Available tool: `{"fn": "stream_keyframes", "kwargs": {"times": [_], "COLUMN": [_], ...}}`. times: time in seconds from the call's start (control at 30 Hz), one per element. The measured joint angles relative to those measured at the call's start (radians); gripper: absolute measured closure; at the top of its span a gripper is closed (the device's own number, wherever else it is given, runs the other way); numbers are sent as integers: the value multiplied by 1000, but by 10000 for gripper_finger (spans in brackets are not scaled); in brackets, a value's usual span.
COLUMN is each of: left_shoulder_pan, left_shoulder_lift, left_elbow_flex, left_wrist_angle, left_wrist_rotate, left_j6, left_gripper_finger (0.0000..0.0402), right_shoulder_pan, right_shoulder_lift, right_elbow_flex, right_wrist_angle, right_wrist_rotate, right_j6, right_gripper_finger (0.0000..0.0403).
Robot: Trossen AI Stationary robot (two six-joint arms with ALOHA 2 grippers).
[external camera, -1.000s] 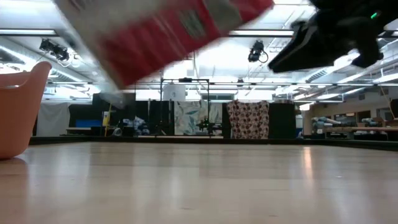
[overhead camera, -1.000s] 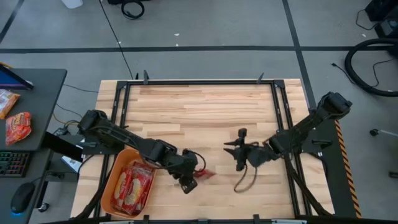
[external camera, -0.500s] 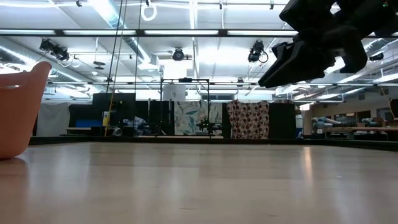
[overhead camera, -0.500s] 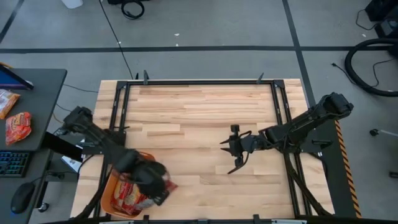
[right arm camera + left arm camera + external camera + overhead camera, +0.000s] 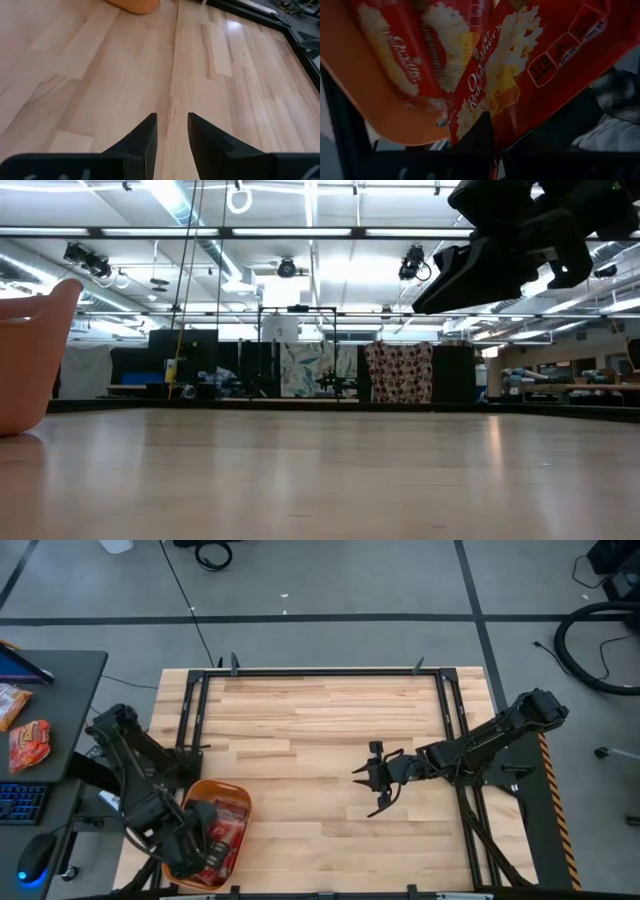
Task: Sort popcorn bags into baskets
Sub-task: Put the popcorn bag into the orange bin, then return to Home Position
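At the table's (image 5: 320,730) near-left corner sits the orange basket (image 5: 172,840), holding several red popcorn bags (image 5: 222,830) lying flat inside it. Above the basket, the left gripper (image 5: 192,852) points down into it, pinching one more red popcorn bag (image 5: 530,65) that hangs just over those already inside. Toward the right of centre, the right gripper (image 5: 372,783) hovers above bare wood, its fingers (image 5: 145,132) spread and empty, arm stretched in from the right edge.
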Motion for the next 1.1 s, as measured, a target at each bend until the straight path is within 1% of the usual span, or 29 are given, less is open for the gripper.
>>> {"fn": "stream_keyframes", "kwargs": {"times": [0.1, 0.23, 0.3, 0.37, 0.5, 0.67, 0.8, 0.97, 1.03, 1.1], "left_shoulder_pan": [-17, -32, -40, -41, -3, 30, 29, 29, 34, 45], "left_shoulder_lift": [-1, -1, -1, 0, 21, 61, 94, 114, 114, 114], "left_elbow_flex": [0, 0, 0, 0, 0, 0, 0, 0, 0, 0], "left_wrist_angle": [-18, -172, -262, -318, -311, -318, -319, -319, -321, -319], "left_wrist_rotate": [35, 124, 126, 115, 105, 101, 109, 148, 142, 104], "left_j6": [-39, -87, -119, -152, -150, -141, -124, -72, -49, -27], "left_gripper_finger": [379, 379, 379, 379, 376, 363, 340, 291, 273, 260], "right_shoulder_pan": [0, 0, 0, 0, 0, 0, 0, 0, 0, 0], "right_shoulder_lift": [0, 0, 0, 0, 0, 0, 0, 0, 0, 1], "right_elbow_flex": [0, 0, 0, 0, 0, 0, 0, 0, 0, 0], "right_wrist_angle": [1, 11, 11, 11, 11, 10, 10, 11, 12, 18], "right_wrist_rotate": [0, 0, 0, 0, 0, 0, 0, 0, -8, -34], "right_j6": [0, 0, 0, 0, 0, 0, 0, 0, 0, -5], "right_gripper_finger": [290, 290, 290, 290, 290, 290, 290, 290, 290, 290]}}
